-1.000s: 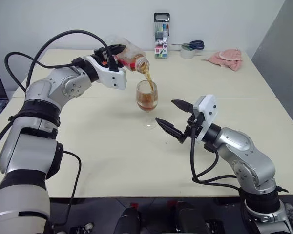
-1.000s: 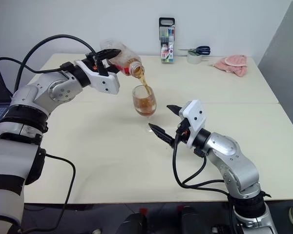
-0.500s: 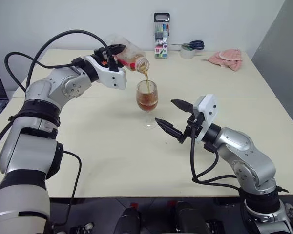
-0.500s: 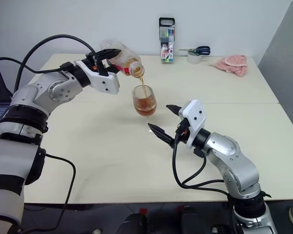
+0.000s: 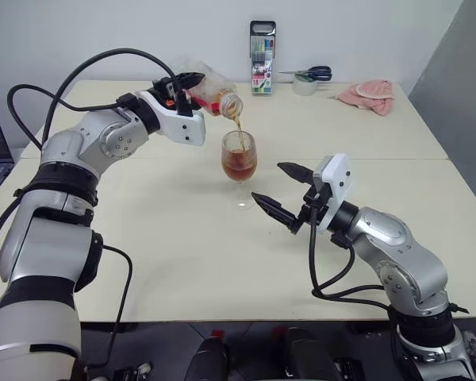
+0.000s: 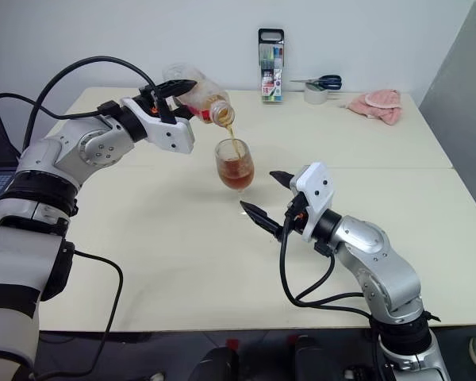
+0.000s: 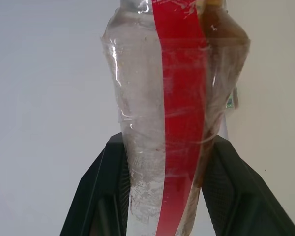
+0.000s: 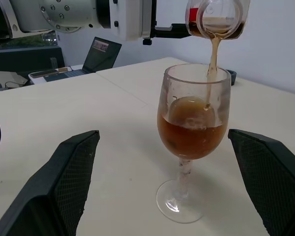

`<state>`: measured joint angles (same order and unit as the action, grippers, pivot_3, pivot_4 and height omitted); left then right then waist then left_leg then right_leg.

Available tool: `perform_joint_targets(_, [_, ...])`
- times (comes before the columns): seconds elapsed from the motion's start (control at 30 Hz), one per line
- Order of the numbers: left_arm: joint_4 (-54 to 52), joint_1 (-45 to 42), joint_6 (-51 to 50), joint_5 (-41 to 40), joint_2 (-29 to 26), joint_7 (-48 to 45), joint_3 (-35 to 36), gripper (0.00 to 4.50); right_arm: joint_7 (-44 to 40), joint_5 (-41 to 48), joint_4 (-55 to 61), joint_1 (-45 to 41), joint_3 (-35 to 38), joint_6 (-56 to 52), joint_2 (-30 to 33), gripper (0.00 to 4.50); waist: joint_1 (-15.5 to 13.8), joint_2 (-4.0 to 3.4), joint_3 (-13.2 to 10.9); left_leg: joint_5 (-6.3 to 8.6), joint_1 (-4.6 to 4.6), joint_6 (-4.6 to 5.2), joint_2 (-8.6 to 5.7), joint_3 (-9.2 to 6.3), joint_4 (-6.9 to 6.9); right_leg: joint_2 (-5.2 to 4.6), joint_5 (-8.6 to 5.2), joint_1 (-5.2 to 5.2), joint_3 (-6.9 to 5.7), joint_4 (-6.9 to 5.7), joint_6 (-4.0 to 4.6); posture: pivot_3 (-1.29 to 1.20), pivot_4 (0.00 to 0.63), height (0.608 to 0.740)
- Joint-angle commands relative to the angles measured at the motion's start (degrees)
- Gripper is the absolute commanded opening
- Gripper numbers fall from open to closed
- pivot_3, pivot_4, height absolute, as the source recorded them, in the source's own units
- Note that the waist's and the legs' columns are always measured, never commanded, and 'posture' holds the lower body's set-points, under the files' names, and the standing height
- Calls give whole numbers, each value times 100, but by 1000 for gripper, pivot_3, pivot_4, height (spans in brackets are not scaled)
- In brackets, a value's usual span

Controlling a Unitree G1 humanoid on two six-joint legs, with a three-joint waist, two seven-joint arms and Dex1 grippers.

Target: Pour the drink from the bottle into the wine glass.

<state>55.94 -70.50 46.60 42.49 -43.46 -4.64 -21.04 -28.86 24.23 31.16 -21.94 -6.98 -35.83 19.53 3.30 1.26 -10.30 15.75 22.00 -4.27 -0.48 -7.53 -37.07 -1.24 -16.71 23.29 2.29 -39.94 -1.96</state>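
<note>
Left pincer [image 5: 184, 89] clenched around the tilted bottle [image 5: 214, 94], a thin stream of the drink [image 8: 191, 140] falls from its neck into the wine glass [image 5: 239, 163], which stands on the pale surface [image 5: 182, 238] just below the bottle's mouth and already looks about half full. Right pincer [image 5: 276, 193] waits released at roughly four o'clock from the glass, its jaws spread wide and near the foot but not touching it. The risks from here are plain: the stream enters near the rim on the bottle's side, so a small drift of the wrist could send liquid down the outside of the bowl; a steeper tilt could bring a surge that splashes or overfills; and the tall, thin-stemmed glass, unsupported by either arm, would likely topple if the neck or the waiting fingers nudged it. A pack of markers [image 5: 262, 57], scissors [image 5: 309, 75] and a pink cloth [image 5: 368, 95] lie well apart at twelve to two o'clock, out of harm's way.
</note>
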Motion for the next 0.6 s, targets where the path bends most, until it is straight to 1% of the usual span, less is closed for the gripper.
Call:
perform_joint_targets(0.03, [-194,-160,-17,-313,-19,-125,170,1656,12,13,204,-143,-5,173,-57,4500,0,0,0,0,0,0,0,0,0,0,0,0,0,0,0,0,150,740])
perform_joint_targets(0.23, [-397,57,-166,-656,21,-429,276,1656,6,-100,140,-161,-143,262,-100,4500,4,0,0,0,0,0,0,0,0,0,0,0,0,-1,0,0,150,740])
perform_joint_targets(0.4, [-721,360,-501,-1106,77,-836,471,1656,13,-143,102,-261,-230,370,-165,4500,10,0,0,-1,-2,-1,1,-1,-2,0,0,0,1,-3,0,0,150,740])
perform_joint_targets(0.6, [-1390,864,-1289,-1790,236,-1387,830,1656,-43,-231,0,-410,-279,415,-155,4500,12,0,0,-3,0,-5,0,-3,-5,-1,0,0,-1,-3,0,0,150,740])
